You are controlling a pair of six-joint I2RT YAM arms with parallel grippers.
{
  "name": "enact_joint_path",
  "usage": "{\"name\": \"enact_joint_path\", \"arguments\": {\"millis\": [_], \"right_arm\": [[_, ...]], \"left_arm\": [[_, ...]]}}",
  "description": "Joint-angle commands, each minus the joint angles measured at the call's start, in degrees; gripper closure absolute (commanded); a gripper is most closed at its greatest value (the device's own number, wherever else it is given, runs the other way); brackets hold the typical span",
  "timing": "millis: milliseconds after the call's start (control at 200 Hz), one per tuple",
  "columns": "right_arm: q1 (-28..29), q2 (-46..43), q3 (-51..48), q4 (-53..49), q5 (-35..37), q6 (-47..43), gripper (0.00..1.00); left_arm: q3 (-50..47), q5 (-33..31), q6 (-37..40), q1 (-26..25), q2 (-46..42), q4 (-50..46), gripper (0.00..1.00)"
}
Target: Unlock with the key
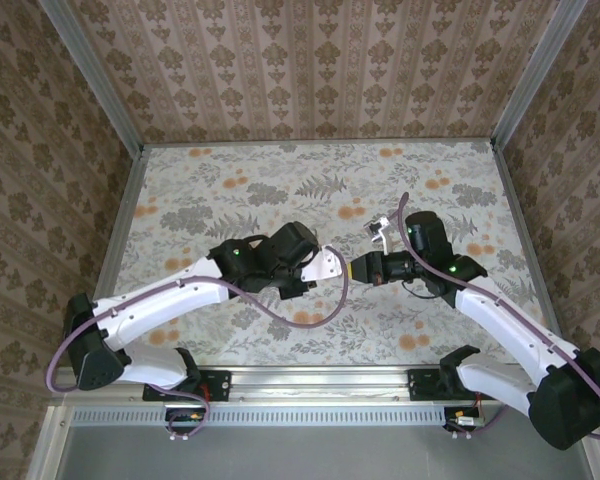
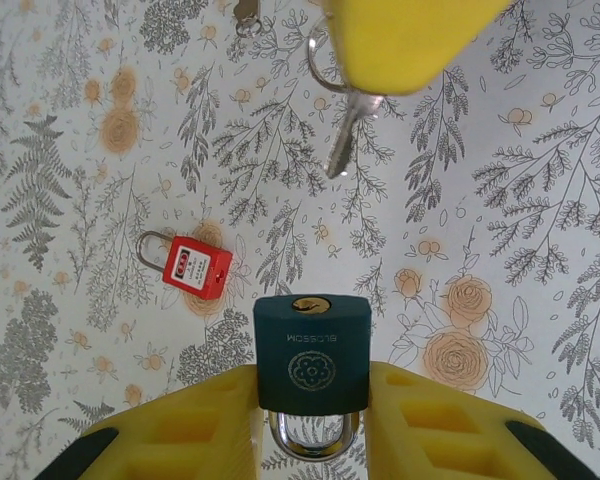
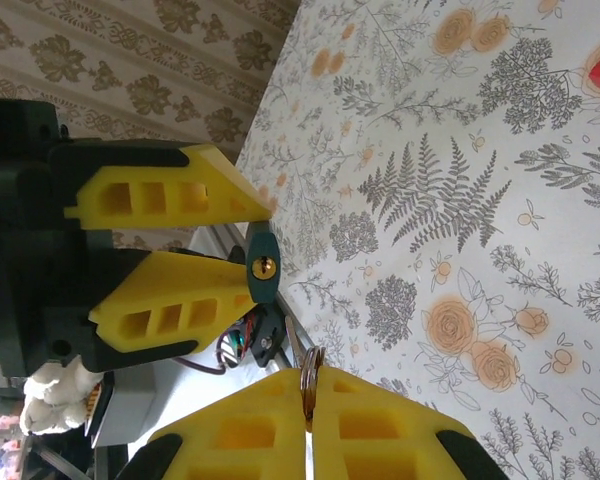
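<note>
The right gripper (image 3: pixel 308 388) holds its jaws clamped on the ring (image 3: pixel 311 362) of the small metal-bladed key (image 2: pixel 342 140), hanging just ahead of the left gripper (image 2: pixel 312 385), whose jaws clamp the dark teal padlock (image 2: pixel 312 345).

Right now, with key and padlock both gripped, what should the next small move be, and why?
Probably ease the right gripper toward the padlock so the tip of the key meets the keyhole. The left gripper holds the padlock with its keyhole facing the key, but the blade is short of it, tilted and slightly off-line.
</note>
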Motion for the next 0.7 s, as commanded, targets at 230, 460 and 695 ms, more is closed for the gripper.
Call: {"name": "enact_joint_path", "arguments": {"millis": [230, 460, 695], "right_arm": [[2.4, 1.5, 6.0, -4.6, 1.6, -3.9, 0.9], [5.1, 3.2, 7.8, -6.4, 4.0, -5.9, 0.91], [5.1, 2.4, 9.7, -10.5, 5.8, -8.4, 0.91]], "left_arm": [[-3.9, -6.2, 2.9, -1.9, -4.6, 9.0, 0.69], [-4.3, -5.7, 2.9, -2.2, -4.8, 9.0, 0.69], [-4.8, -5.6, 2.7, -2.6, -4.9, 8.6, 0.69]]}}
